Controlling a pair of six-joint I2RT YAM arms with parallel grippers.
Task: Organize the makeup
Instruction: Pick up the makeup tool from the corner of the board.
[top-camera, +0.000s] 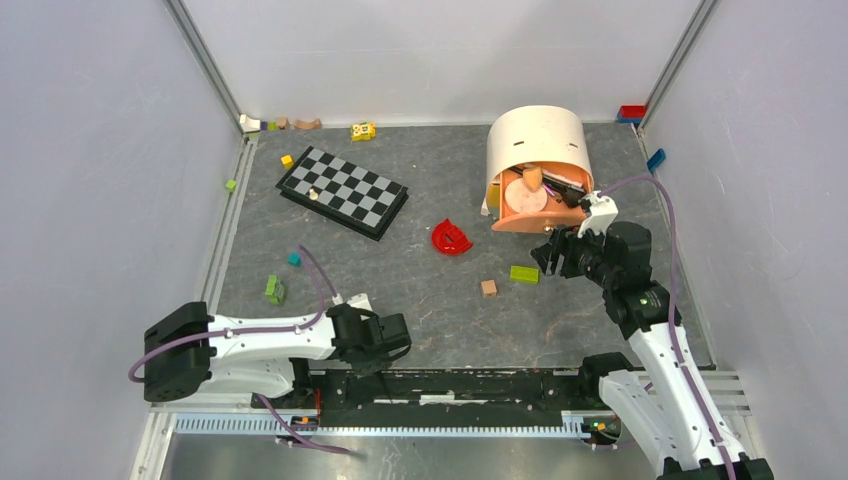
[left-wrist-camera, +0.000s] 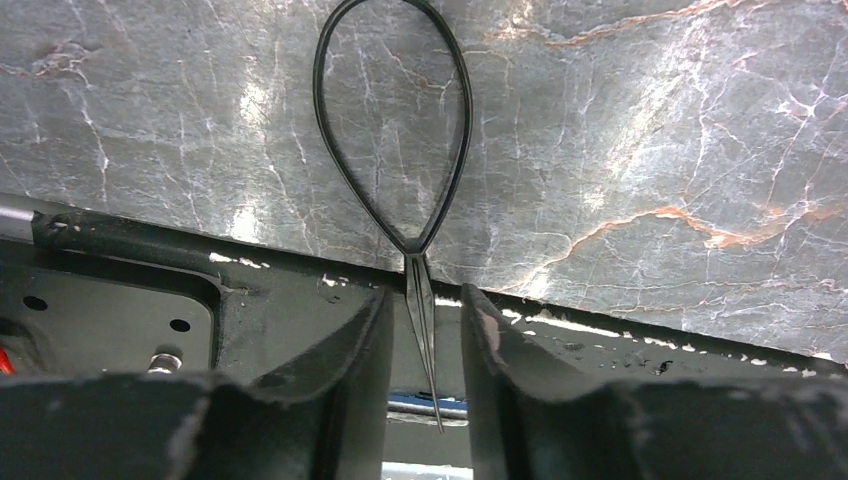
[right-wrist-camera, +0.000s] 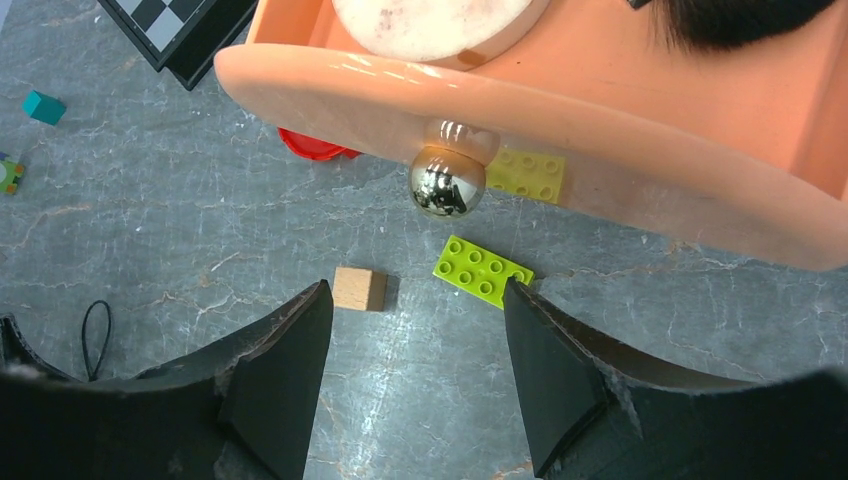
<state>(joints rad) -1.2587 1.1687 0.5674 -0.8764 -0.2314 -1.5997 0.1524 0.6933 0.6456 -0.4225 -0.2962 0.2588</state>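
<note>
The makeup lies in the peach drawer (top-camera: 520, 222) of a cream round-topped organizer (top-camera: 537, 135) at the back right. In it are a round peach compact (top-camera: 525, 197), an orange sponge (top-camera: 532, 177) and black brushes (top-camera: 566, 190). My right gripper (top-camera: 553, 253) is open and empty, just in front of the drawer. In the right wrist view its jaws (right-wrist-camera: 418, 300) stand apart below the drawer's chrome knob (right-wrist-camera: 447, 182); the compact (right-wrist-camera: 430, 20) and brush bristles (right-wrist-camera: 740, 15) show above. My left gripper (top-camera: 398, 335) sits at the table's near edge, slightly open and empty (left-wrist-camera: 425, 300).
A checkerboard (top-camera: 343, 190) lies back left, and a red curved piece (top-camera: 451, 238) in the middle. A green brick (right-wrist-camera: 483, 270) and a wooden cube (right-wrist-camera: 360, 288) lie before the right gripper. The green brick is mirrored in the drawer's front. A black cable-tie loop (left-wrist-camera: 392, 120) lies by the left gripper.
</note>
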